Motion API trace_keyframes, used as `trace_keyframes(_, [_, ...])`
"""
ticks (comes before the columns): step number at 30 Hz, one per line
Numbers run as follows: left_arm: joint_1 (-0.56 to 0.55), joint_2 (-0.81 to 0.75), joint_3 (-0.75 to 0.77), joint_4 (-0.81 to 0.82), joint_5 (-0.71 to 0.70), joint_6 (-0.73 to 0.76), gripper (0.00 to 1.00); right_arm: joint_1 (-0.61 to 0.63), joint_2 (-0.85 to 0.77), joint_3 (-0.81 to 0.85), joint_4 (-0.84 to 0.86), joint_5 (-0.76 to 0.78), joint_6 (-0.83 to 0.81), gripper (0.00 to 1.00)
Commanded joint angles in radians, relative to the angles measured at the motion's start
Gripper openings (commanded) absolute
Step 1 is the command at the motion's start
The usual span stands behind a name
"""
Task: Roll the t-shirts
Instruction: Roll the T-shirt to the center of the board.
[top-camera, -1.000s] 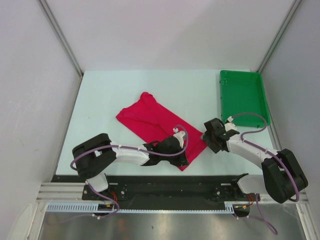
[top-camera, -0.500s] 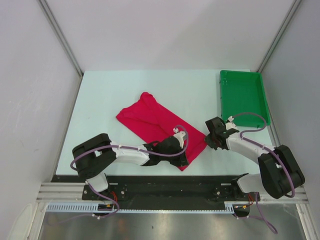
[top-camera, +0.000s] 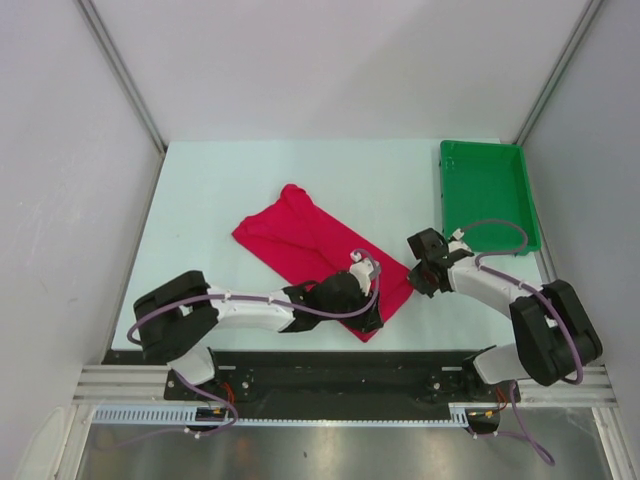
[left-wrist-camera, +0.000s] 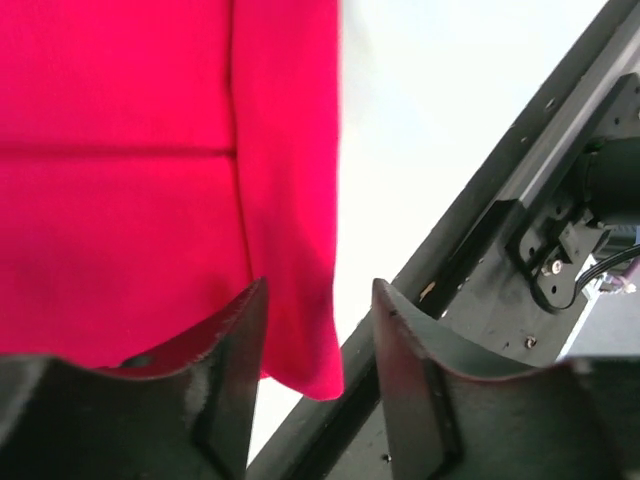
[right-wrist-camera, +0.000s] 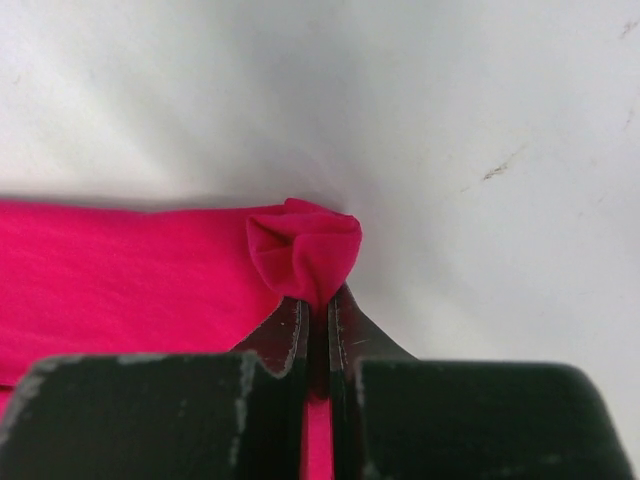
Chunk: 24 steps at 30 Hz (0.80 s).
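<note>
Left wrist view: t-shirt cut off at top and left edges; hem hidden behind one of the fingers of the left gripper. Right wrist view: cloth pinched inside right gripper concealed; remainder runs off-frame left of the fingers.

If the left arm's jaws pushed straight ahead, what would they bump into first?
Most likely the edge of the red t-shirt: the left gripper, jaws open, hangs over it, with the table just beside. Depth is unclear.
</note>
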Motion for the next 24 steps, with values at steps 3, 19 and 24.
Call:
trace_keyframes(3, [-0.004, -0.036, 0.098, -0.018, -0.054, 0.142, 0.55, 0.011, 0.092, 0.016, -0.089, 0.011, -0.018, 0.0])
trace_keyframes(19, [-0.017, 0.182, 0.261, -0.042, -0.103, 0.219, 0.58, 0.004, 0.14, 0.044, -0.097, -0.006, -0.019, 0.0])
trace_keyframes(24, [-0.037, 0.207, 0.267, -0.036, -0.124, 0.213, 0.56, 0.003, 0.144, 0.048, -0.098, -0.006, -0.016, 0.0])
